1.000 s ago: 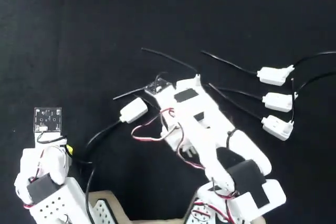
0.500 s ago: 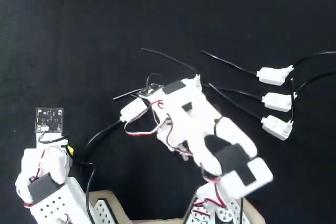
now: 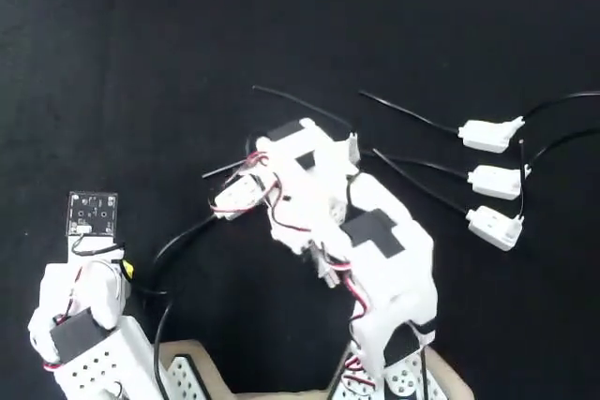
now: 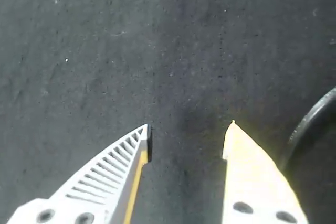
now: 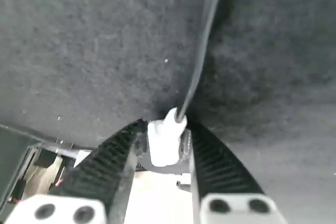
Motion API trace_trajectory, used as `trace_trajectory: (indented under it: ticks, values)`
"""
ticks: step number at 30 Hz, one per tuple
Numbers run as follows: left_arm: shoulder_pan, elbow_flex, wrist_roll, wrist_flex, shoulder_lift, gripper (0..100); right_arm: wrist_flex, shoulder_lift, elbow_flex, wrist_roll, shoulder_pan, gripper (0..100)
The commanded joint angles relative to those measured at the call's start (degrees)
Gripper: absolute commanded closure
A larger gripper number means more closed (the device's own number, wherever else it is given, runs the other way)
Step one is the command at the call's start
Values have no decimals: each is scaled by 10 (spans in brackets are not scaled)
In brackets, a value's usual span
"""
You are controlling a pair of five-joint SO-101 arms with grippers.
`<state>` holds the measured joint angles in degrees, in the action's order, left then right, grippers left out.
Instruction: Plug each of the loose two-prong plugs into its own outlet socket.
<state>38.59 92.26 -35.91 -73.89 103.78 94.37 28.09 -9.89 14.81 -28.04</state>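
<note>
**A:** Black cloth desk (image 3: 141, 63) under us, dark from edge to edge. The right pincer (image 5: 165, 127) is out near the middle, closed onto the plug (image 3: 234, 199) with a ribbed finger pressed to each side.

**B:** And the left pincer (image 4: 189, 129)? We see it partly open above bare cloth, nothing between its tips, with a thick cable (image 4: 310, 124) curving just beside it.

**A:** Right. So the plug sits slightly right of centre, well apart from the three white sockets (image 3: 495, 180) lined up on their cords at the right side of the desk.

**B:** How do we reckon it handles?

**A:** Light, we'd say. It's a small hard plastic shell, stiff enough to take a firm squeeze. It looks smooth though, so it could twist if we pinch near a corner.

**B:** And the cord (image 5: 202, 40)?

**A:** Thin and soft. We expect it to trail and tug a little once the plug is carried. We'd hold the body across its sides, never the cord, and leave the prong end free.

**B:** Can we see the prongs?

**A:** No, they're hidden, so we cannot tell which way they face. Pushing in will want a square grip, because we judge a tilted plug would jam at the socket's mouth.
</note>
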Motion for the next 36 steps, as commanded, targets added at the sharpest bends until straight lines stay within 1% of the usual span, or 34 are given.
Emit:
trace_trajectory:
  ticks: [1,14,19,22,31,36]
  values:
    - [-7,-1,-7,-4,4,767,29,12,46,4,0,881]
    - [-7,3,-8,-5,4,769,25,38,45,-1,-7,884]
    - [-7,2,-18,-16,4,769,9,39,46,-17,-6,986]
    - [-7,2,-19,-16,4,769,9,39,46,-17,-6,975]
    - [-7,3,-19,-16,5,769,3,35,52,-17,-12,987]
    - [-8,4,-19,-15,5,769,7,34,107,-40,-10,987]
